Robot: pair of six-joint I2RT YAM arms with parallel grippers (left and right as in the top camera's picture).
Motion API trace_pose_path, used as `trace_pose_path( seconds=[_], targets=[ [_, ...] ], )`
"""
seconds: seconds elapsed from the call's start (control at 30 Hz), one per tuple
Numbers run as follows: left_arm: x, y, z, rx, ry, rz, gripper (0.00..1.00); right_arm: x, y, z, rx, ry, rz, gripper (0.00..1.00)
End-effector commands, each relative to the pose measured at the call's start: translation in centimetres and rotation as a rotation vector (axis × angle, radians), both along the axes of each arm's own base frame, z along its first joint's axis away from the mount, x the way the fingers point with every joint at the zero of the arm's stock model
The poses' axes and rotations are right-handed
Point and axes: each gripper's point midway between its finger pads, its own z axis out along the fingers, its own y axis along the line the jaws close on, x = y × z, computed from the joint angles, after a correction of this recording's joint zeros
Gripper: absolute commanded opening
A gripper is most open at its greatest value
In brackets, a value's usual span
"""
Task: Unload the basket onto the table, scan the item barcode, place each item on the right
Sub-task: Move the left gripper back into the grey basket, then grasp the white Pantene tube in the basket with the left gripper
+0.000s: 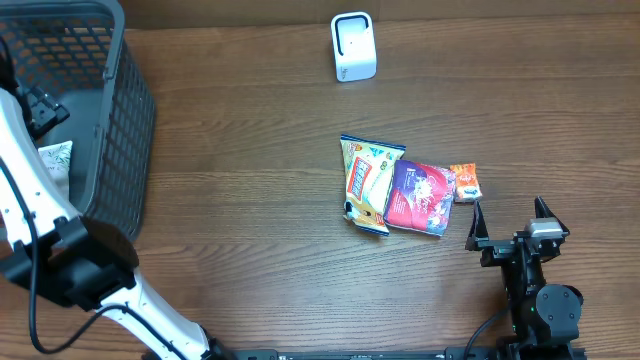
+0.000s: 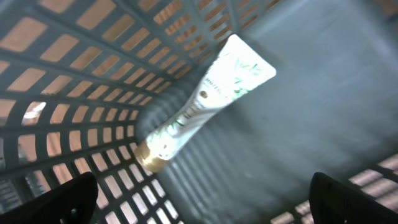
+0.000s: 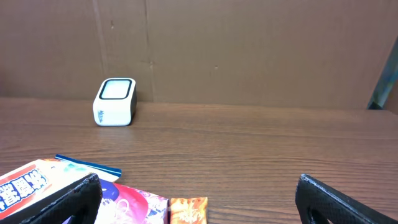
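Jaws of the left gripper [image 2: 208,199] stand wide apart and empty over a tube [image 2: 205,102] that lies against the mesh wall inside the basket [image 1: 120,130], with the left arm [image 1: 22,185] bent down into it. The right gripper [image 1: 508,210] hangs above the table [image 1: 250,200], fully spread and holding nothing, and faces the scanner [image 1: 353,47] at the far edge. A yellow bag [image 1: 368,180], purple pouch [image 1: 420,197] and orange packet [image 1: 465,182] lie together just ahead of it.

Even soft light, overhead sharp, left wrist view blurred, dim inside basket [image 2: 93,124]
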Motion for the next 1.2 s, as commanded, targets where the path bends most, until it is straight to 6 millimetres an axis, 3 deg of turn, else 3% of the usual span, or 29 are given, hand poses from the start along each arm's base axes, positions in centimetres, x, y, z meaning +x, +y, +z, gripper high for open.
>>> trace_pose_path(
  seconds=[0.0,0.3,0.47,0.7,1.17],
  targets=[
    [-0.6,1.3,-1.5,0.036,0.102,-0.002,1.00,0.0,-0.1,-0.1,0.007,-0.007,-0.006,1.00],
    [0.2,1.9,-7.7,-0.040,0.270,-0.106,0.96,0.0,-0.1,-0.1,0.007,-0.007,-0.006,1.00],
    [-0.3,2.5,-10.3,-0.081,0.330,-0.117,0.93,0.0,-0.1,-0.1,0.007,-0.007,-0.006,1.00],
    [-1.5,3.6,-11.6,-0.186,0.287,-0.127,0.90,0.0,-0.1,-0.1,0.007,-0.007,-0.006,1.00],
    [-2.0,2.6,-16.1,-0.328,0.273,-0.238,0.90,0.0,-0.1,-0.1,0.007,-0.007,-0.006,1.00]
  ],
)
